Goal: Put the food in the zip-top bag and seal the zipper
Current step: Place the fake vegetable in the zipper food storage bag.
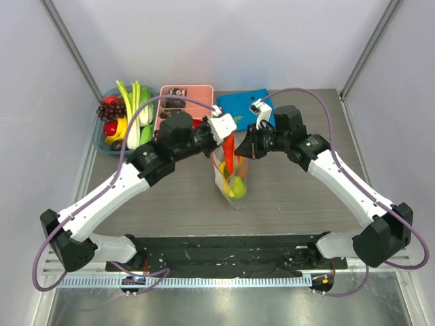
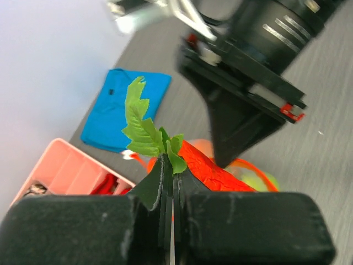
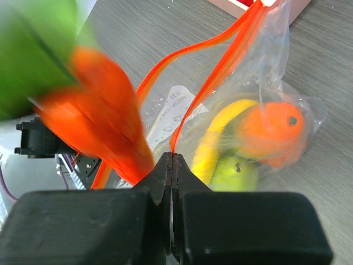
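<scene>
1. The zip-top bag stands upright mid-table between the two arms, mouth up. A yellow banana, an orange and a green pear lie at its bottom.
2. Right gripper: fingers are pressed together on the zipper, pinching one lip of the orange-red strip. The other lip bows away, so the mouth gapes.
3. Left gripper: clamped on the leafy green top of a red-orange toy vegetable, which hangs tip down.
   - It hangs right at the bag mouth, just beside the right gripper.
   - From above, its lower end looks to be inside the mouth. I cannot tell how deep.
4. More food is piled in the teal basket at the far left. The pink tray and blue cloth lie behind the bag.
5. Handling of the bag, as I judge it:
   - The film is thin, crinkly and very light, with no stiffness of its own.
   - It likely slumps if the pinch lets go.
   - The zipper strip is the only firm part, so take hold there, never on the film.
6. Handling of the food, as I judge it:
   - The pieces are light, hard, smooth plastic and not fragile, so they can be dropped in.
   - The leaf top is thin and bendy, so a piece held by it may swing. The body would give a firmer grip.
7. Risks:
   - A swinging tip could catch the free lip and fold the mouth shut.
   - The upright bag could tip under a sideways push.
</scene>
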